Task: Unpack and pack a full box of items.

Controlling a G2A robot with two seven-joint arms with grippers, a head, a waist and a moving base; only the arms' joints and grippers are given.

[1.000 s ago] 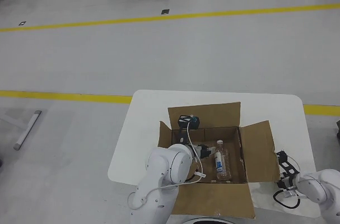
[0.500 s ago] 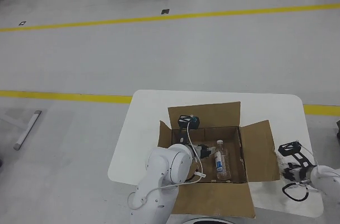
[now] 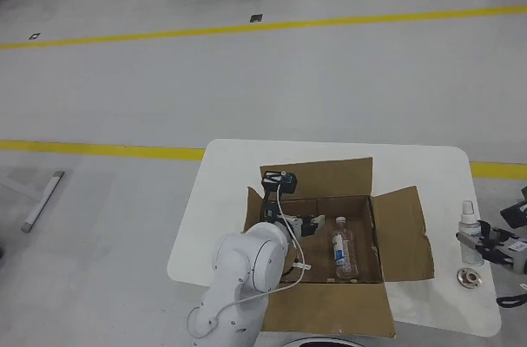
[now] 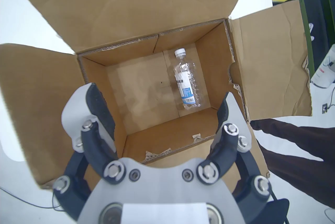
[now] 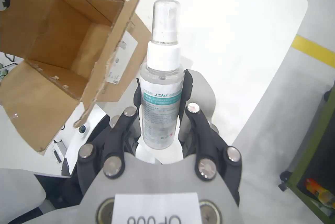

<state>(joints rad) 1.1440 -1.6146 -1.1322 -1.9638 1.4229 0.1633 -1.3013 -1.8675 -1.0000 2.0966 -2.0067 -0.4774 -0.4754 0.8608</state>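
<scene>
Unpacking looks nearly done: inside the box (image 3: pixel 402 234) one clear bottle (image 4: pixel 184 84) lies by its right wall. The right gripper (image 5: pixel 162 86) clasps a spray bottle (image 5: pixel 162 57) outside the box, on its right. The left gripper (image 4: pixel 158 94) hangs above the box, jaws spread, empty. Packing is not yet begun. Both bottles carry labels, one with a teal band and one blue-white.

- I read the box (image 4: pixel 136 0) as plain brown corrugated cardboard, matt, with rough torn edges along its rims.
- The water bottle (image 4: pixel 185 84) looks like thin clear plastic, crinkled and glossy, with a white plastic cap and a printed label.
- The spray bottle (image 5: pixel 161 73) is smooth clear plastic with a clear cap, a white collar and a slick label.
- The left gripper (image 4: pixel 158 104) has matt black fingers, a brushed metal plate and shiny bolts; the right gripper (image 5: pixel 162 89) looks the same to me.
- The table (image 5: pixel 222 13) is smooth and white.
</scene>
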